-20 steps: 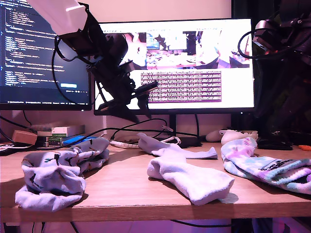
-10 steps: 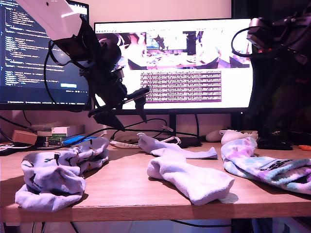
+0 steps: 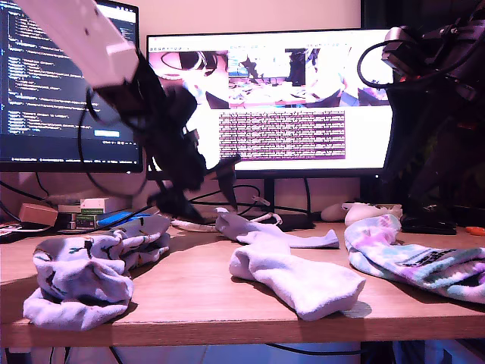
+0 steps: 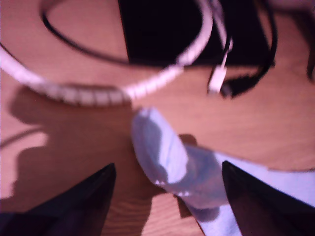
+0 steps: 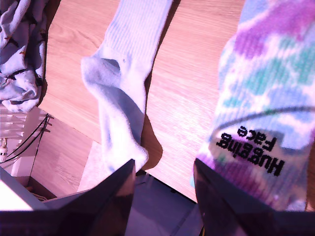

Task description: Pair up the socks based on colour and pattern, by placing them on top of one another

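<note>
Item: my first end effector, jaws spread wide, nothing between them. Over the last second it has dropped from in front of the wide monitor to just above the bench below that monitor's lower edge, and its camera now looks straight down on the free end of the rear white sock. That end sits between the open fingers and is not yet touched. A white spiral cable lies just behind it, nearer the monitor. Item: front white sock, forward of the monitor, its upper end overlapping the rear one. Item: pale blue patterned socks, a bundled heap out past the monitor's edge on the exterior view's left. Item: tie-dye socks, lettered cuff showing, below the monitor's other end. Item: my second end effector, held high near the monitor's top corner on the exterior view's right, fingers moderately apart and empty, over the tie-dye cuff. Reading: the descent suggests the rear white sock is the next pick, to be laid squarely on its partner; the cable close by could be caught along with it.
</note>
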{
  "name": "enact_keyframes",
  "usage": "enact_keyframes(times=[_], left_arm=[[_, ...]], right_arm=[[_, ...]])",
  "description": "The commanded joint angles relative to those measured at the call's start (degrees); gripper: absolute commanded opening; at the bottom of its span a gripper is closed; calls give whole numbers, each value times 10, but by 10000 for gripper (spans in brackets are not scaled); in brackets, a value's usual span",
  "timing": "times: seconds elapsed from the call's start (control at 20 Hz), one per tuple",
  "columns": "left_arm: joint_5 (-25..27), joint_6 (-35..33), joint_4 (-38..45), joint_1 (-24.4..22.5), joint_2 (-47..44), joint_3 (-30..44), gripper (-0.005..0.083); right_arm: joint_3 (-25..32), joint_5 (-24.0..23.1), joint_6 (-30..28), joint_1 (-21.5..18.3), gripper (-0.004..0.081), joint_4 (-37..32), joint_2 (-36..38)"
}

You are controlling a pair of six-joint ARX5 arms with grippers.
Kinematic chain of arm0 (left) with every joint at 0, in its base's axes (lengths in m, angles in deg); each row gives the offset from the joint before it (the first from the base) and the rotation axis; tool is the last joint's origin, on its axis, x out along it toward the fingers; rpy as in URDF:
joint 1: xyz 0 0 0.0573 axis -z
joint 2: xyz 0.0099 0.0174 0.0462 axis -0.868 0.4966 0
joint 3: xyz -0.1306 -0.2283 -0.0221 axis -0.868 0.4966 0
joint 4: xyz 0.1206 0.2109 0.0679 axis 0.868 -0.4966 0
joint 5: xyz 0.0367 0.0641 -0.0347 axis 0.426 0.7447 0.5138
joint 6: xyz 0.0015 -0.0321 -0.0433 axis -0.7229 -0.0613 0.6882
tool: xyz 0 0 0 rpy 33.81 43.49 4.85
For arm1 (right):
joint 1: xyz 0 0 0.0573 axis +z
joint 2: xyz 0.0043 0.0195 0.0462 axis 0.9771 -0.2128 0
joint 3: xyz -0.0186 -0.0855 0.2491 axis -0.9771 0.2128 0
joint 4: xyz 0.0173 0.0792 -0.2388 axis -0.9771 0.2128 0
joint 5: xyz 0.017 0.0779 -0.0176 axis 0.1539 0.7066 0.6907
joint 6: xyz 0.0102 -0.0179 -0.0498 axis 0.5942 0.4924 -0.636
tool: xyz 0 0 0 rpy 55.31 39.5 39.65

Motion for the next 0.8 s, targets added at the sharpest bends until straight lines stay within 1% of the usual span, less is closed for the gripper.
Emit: enact_keyframes(times=[0.0, 0.1, 0.2, 0.25, 0.35, 0.4, 0.45, 0.6, 0.7, 0.75], left_arm=[[4, 2, 17, 4, 16, 5, 583], [5, 3, 23, 4, 16, 5, 521], [4, 3, 21, 4, 23, 5, 422], [5, 3, 15, 4, 23, 5, 354], [3, -3, 12, 4, 23, 5, 130], [0, -25, 16, 4, 23, 5, 38], [-11, -30, 19, 4, 22, 4, -13], [-55, -43, 8, 4, 22, -10, -24], [-76, -50, -20, 5, 18, -25, -24], [-81, -73, -42, 7, 15, -36, -24]], right_arm=[[-1, 2, -3, 3, 329, -2, 2], [-1, 2, -3, 3, 329, -2, 2], [-1, 2, -3, 3, 329, -3, 2], [-1, 2, -3, 3, 329, -3, 2], [-1, 2, -3, 3, 329, -3, 2], [-1, 2, -3, 3, 329, -3, 2], [-1, 2, -3, 3, 329, -4, 2], [-1, 2, -3, 3, 329, -5, 2], [-1, 2, -3, 3, 329, -8, 2], [-1, 2, -3, 3, 329, -9, 2]])
